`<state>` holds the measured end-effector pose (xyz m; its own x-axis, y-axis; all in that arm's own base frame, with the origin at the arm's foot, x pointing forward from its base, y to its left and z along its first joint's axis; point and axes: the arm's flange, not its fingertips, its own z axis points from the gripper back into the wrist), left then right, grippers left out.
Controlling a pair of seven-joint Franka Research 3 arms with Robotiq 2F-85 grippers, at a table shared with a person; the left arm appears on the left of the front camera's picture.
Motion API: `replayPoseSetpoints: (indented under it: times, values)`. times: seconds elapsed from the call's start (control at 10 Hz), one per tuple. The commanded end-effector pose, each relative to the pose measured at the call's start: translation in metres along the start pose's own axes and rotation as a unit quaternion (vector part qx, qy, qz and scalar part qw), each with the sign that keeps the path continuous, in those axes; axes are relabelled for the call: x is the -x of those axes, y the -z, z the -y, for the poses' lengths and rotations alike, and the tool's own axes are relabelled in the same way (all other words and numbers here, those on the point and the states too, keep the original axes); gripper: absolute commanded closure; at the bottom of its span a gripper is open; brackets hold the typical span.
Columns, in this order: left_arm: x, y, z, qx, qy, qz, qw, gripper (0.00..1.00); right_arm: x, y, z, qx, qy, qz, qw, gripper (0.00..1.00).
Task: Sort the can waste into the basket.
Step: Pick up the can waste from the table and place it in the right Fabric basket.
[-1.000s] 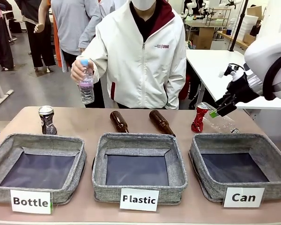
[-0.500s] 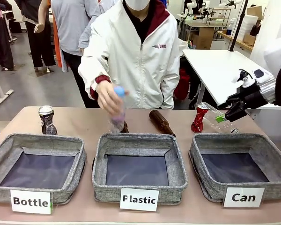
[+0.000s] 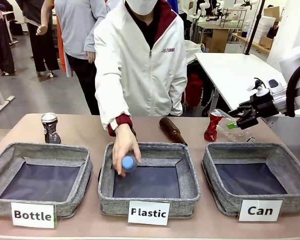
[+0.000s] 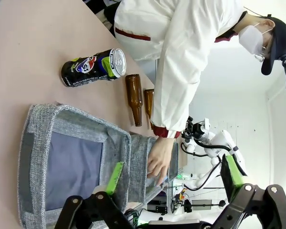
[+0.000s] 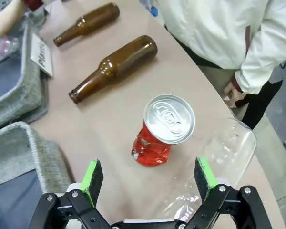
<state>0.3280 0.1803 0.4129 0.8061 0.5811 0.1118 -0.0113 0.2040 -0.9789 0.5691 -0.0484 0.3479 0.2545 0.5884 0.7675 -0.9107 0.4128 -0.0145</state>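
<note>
Front view: the right gripper [image 3: 233, 123] hung open-jawed just beside the red can [image 3: 212, 128], behind the Can basket [image 3: 255, 146]; left wrist view: the left gripper [image 4: 174, 174] gaped empty, the black can [image 4: 93, 67] well apart; right wrist view: best was centring on the can, clear of the plastic bottle [image 5: 229, 148].
</note>
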Motion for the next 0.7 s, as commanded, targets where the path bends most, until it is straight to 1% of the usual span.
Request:
replayPoseSetpoints:
  times: [0.0, 0.2, 0.4, 0.6]
  values:
    - [0.002, -0.002, 0.0, 0.0, 0.01, -0.007, 1.0, 0.0, 0.004, 0.013, 0.017, 0.001, -0.003, 0.024, 1.0, 0.0]
    - [0.002, -0.002, 0.0, 0.0, 0.01, -0.007, 1.0, 0.0, 0.003, 0.027, 0.025, -0.017, 0.004, 0.025, 1.0, 0.0]
    - [0.002, -0.002, 0.0, 0.0, 0.01, -0.007, 1.0, 0.0, 0.001, 0.038, 0.03, -0.01, 0.017, 0.018, 1.0, 0.0]
    - [0.002, -0.002, 0.0, 0.0, 0.01, -0.007, 1.0, 0.0, -0.003, 0.05, 0.034, -0.033, 0.016, 0.019, 0.999, 0.0]
